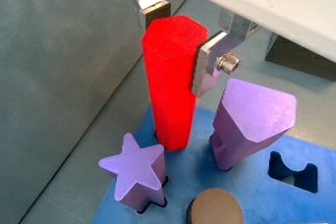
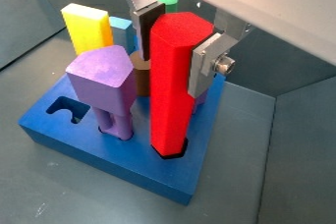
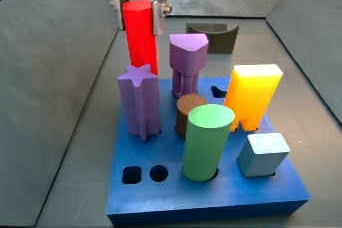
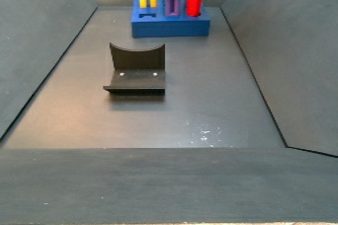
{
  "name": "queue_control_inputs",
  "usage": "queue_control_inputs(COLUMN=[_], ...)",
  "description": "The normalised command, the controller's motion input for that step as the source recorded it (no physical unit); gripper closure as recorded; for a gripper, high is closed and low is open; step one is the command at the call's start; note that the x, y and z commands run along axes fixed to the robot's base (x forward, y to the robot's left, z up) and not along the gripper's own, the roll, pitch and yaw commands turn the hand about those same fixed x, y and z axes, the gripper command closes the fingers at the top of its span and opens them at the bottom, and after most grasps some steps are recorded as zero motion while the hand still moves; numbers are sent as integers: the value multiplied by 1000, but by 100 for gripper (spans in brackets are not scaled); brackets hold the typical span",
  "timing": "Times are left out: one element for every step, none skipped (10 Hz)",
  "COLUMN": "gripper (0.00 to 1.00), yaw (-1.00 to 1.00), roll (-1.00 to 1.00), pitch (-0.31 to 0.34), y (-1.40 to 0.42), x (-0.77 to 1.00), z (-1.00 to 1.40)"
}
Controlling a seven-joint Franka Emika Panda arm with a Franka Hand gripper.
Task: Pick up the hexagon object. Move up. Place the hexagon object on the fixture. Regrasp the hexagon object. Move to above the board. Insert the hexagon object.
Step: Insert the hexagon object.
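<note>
At board: claw round hexagon object.

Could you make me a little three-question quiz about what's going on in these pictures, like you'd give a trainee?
1. True or false: the end effector is at the top of the hexagon object, which stands upright with its foot in the board.
2. Which peg stands closest beside the hexagon object in a wrist view: (a) yellow block, (b) purple peg, (c) green cylinder?
3. Fill in: the fixture sits on the floor, apart from the board, and holds ____.

Key: 1 true; 2 b; 3 nothing.
</note>
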Motion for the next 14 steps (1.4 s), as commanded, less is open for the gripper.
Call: queue_control_inputs(gripper=[100, 100, 100, 100, 100, 100, 100, 100, 100, 100, 100, 100, 100, 100], yaw=[51, 49, 49, 49, 40, 37, 34, 11, 0, 0, 0, 0, 0, 0], roll=[107, 86, 86, 100, 106, 100, 119, 234, 99, 0, 0, 74, 126, 69], pitch=[-20, -19, -17, -19, -17, -16, -19, 0, 46, 3, 0, 0, 0, 0], y=[0, -34, -31, -9, 0, 0, 0, 17, 109, 17, 3, 86, 134, 100], x=[11, 3, 6, 6, 0, 0, 0, -6, -14, 0, 0, 0, -74, -134], z=[-1000, -1000, -1000, -1000, -1000, -1000, -1000, -860, -263, 0, -34, -229, -286, -214])
